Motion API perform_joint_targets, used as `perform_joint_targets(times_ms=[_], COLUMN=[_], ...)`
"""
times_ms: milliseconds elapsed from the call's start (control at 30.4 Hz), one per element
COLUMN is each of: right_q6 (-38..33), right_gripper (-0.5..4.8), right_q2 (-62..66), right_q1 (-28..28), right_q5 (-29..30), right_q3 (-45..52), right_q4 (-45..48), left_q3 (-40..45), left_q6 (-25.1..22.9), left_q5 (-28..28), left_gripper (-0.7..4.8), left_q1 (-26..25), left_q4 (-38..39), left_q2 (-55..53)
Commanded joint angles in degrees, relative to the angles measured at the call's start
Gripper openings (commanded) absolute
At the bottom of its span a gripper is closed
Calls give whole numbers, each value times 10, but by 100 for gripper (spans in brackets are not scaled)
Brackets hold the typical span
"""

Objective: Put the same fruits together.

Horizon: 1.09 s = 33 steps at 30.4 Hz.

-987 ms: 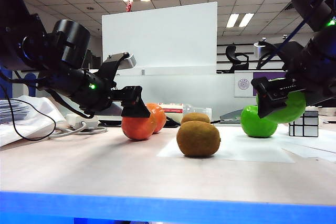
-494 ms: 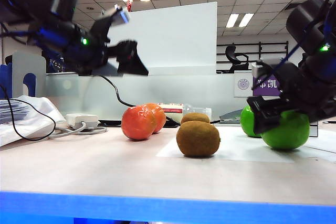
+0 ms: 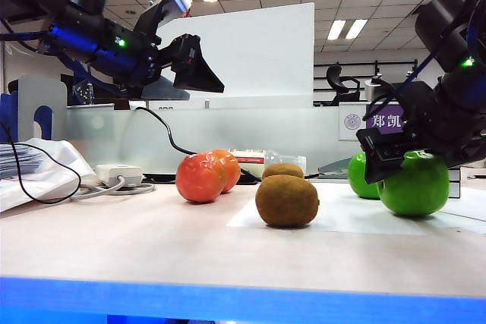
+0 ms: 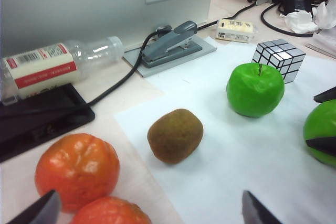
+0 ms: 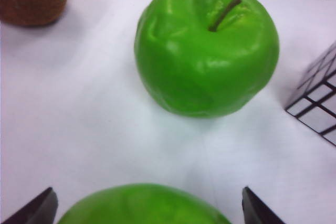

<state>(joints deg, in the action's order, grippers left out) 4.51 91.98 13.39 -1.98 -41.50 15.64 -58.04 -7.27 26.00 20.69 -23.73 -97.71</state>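
Two orange-red balls [image 3: 200,177] [image 3: 228,166] sit side by side left of centre. Two brown kiwis [image 3: 286,200] [image 3: 283,169] lie one behind the other in the middle. A green apple [image 3: 361,176] stands on the right. A second green apple [image 3: 416,184] rests on the table beside it, and my right gripper [image 3: 387,161] is open around it. In the right wrist view this apple [image 5: 142,205] fills the space between the fingers of my right gripper [image 5: 147,209]. My left gripper [image 3: 199,66] hangs open and empty, high above the orange balls [image 4: 77,169].
A white paper sheet [image 3: 334,218] lies under the kiwis and apples. A silver mirror cube [image 4: 278,59] stands behind the apples. A plastic bottle [image 4: 58,66], a stapler [image 4: 170,45] and cables lie along the back. A power adapter [image 3: 118,174] sits far left.
My left gripper rose from beside the orange balls to high up on the left. My right gripper brought its green apple down onto the table next to the other apple.
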Motion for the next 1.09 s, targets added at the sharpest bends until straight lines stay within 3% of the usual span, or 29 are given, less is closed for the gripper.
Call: perform_joint_targets(times_ms=[33, 263, 625, 889, 1086], right_q6=[-7, -19, -20, -13, -13], right_gripper=[479, 479, 479, 479, 479], right_q2=[-13, -34, -44, -46, -80], right_q1=[0, 2, 28, 76, 78], right_q5=[20, 67, 92, 43, 46], right_q3=[-4, -27, -66, -66, -66], right_q4=[13, -13, -72, -97, -161], left_q3=[-2, -5, -4, -4, -5], left_q6=[7, 19, 19, 21, 17], left_q5=[4, 13, 13, 49, 63], left_gripper=[479, 479, 479, 479, 479], left_q1=[1, 1, 1, 1, 1], left_q4=[-2, -2, 30, 75, 109], left_q2=[10, 29, 57, 58, 64])
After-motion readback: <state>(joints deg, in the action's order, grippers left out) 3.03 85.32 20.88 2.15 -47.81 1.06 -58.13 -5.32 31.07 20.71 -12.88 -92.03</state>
